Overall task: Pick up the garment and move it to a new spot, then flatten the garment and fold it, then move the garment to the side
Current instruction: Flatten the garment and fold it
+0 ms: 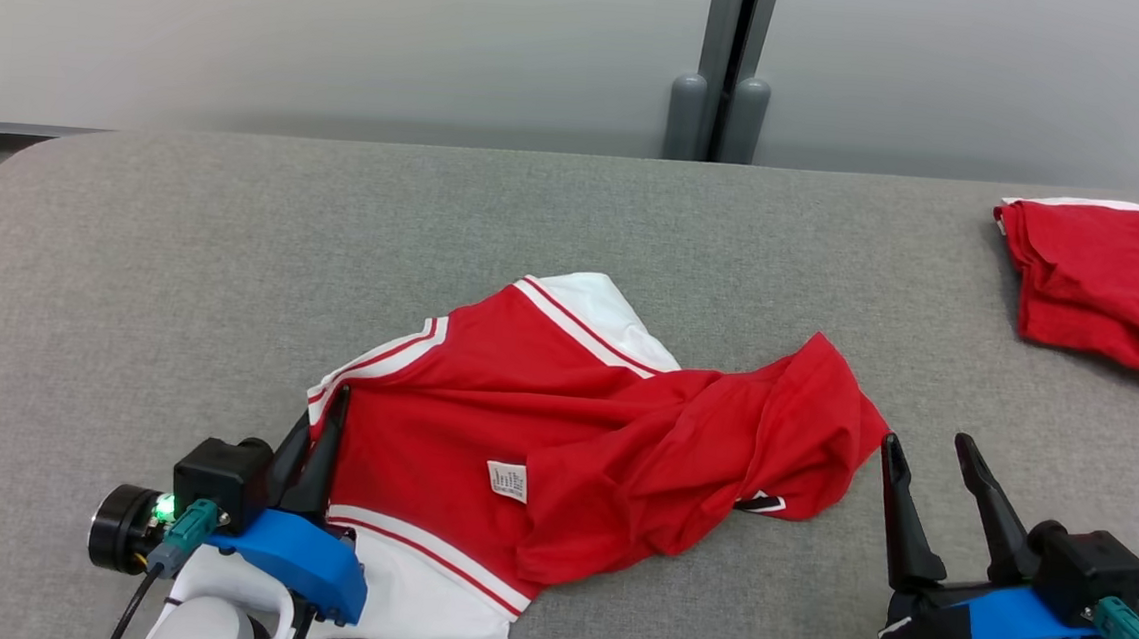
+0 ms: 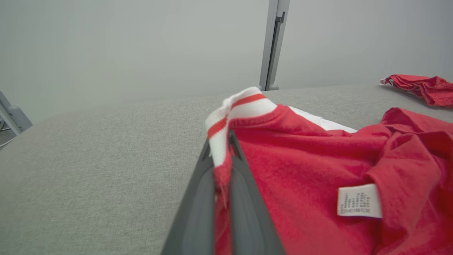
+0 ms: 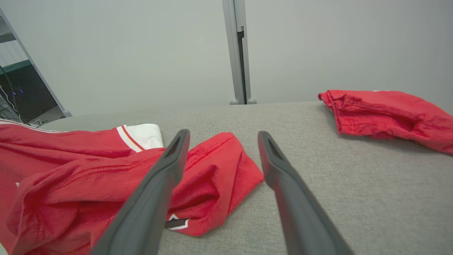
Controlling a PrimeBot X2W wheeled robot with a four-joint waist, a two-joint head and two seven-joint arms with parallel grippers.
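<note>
A red garment (image 1: 561,439) with white, red-striped trim lies crumpled on the grey table (image 1: 133,259), a white label (image 1: 507,481) showing. My left gripper (image 1: 336,395) is shut on the garment's striped left edge; in the left wrist view the fabric (image 2: 221,166) is pinched between the two dark fingers (image 2: 201,198). My right gripper (image 1: 925,443) stands open just right of the garment's right tip, with nothing between its fingers. In the right wrist view the red fabric (image 3: 212,166) lies behind the left finger (image 3: 166,170) and reaches into the gap.
A second red garment (image 1: 1113,282) lies folded at the table's far right, also in the right wrist view (image 3: 385,111). A grey wall with a vertical post (image 1: 722,70) stands behind the table. Bare grey surface spreads left and behind the garment.
</note>
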